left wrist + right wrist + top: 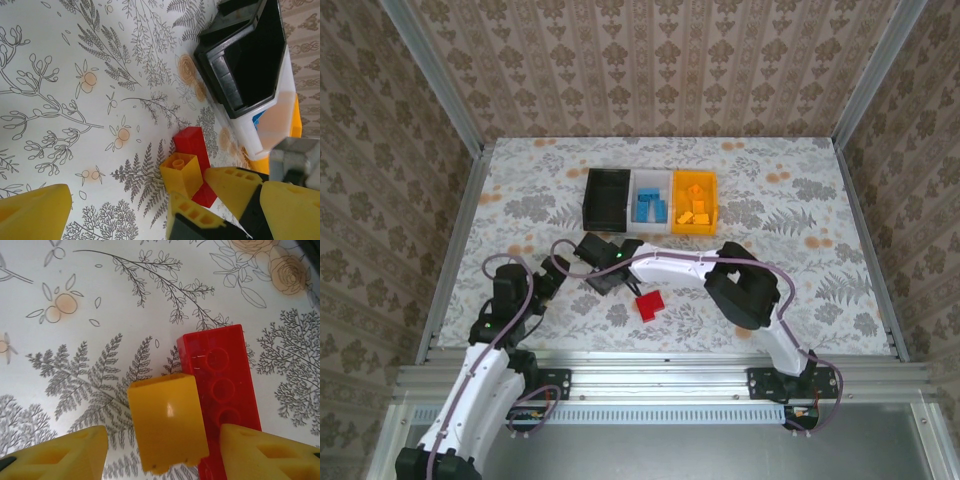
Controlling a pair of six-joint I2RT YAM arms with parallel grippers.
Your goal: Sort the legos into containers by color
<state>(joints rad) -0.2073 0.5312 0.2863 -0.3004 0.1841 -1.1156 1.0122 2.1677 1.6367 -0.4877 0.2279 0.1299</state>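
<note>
Top external view: a tablecloth (510, 210) printed with grey ferns and orange blossoms covers the table. Patterned wallpaper (650, 60) closes it in on three sides, with aluminium posts (438, 80) at the far corners.

At the left, the left gripper (552, 272) sits above bare cloth, its claw released and spread wide, grasping nothing. Its own wrist view cuts the yellow fingers (30, 215) off at the bottom edge.

Just right of it is the right gripper (603, 266), at the end of the right arm (740, 285), which stretches across the table's near middle. From its wrist camera the jaws stand parted on either side of a yellow lego brick (167, 427). Cloth shows between the left finger and the brick (no pad touches it), so this claw is released rather than clenched.

A red lego brick (220, 375) lies flat, studs up, along the yellow one's right side, its near end hidden behind the right finger. Whether the two bricks touch I cannot tell. From above, the red one is hidden under the right gripper, near the bins.

Along the far middle, three bins stand in a touching row:
- The black bin (590, 200) has a dark inside that is hard to read.
- The white bin (651, 177) holds blue bricks (650, 208).
- The yellow-orange bin (714, 205) holds yellow-orange bricks (692, 212).
</note>
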